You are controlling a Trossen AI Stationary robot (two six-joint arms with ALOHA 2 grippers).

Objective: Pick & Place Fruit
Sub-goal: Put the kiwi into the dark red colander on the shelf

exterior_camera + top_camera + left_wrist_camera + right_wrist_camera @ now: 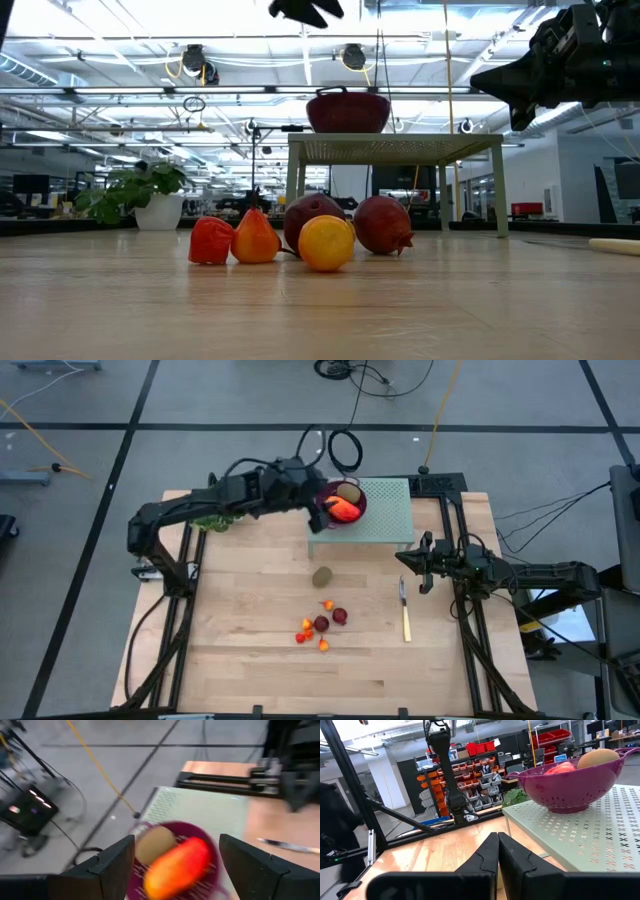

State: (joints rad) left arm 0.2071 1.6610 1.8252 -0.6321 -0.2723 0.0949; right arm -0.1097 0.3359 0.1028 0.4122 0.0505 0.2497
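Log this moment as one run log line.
left gripper: jaws open above colander | in colander: kiwi, orange-red fruit | right gripper: shut, waiting

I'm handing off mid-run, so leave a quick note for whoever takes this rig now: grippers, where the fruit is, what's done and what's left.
Left gripper: open, empty, above the purple colander on the green perforated stand.
Right gripper: shut, empty, parked at the table's right side near the knife.
Done: one kiwi and the elongated orange-red fruit lie in the colander.
Left: second kiwi on the table; in front of it two dark red round fruits and the small orange-red pieces in a cluster.
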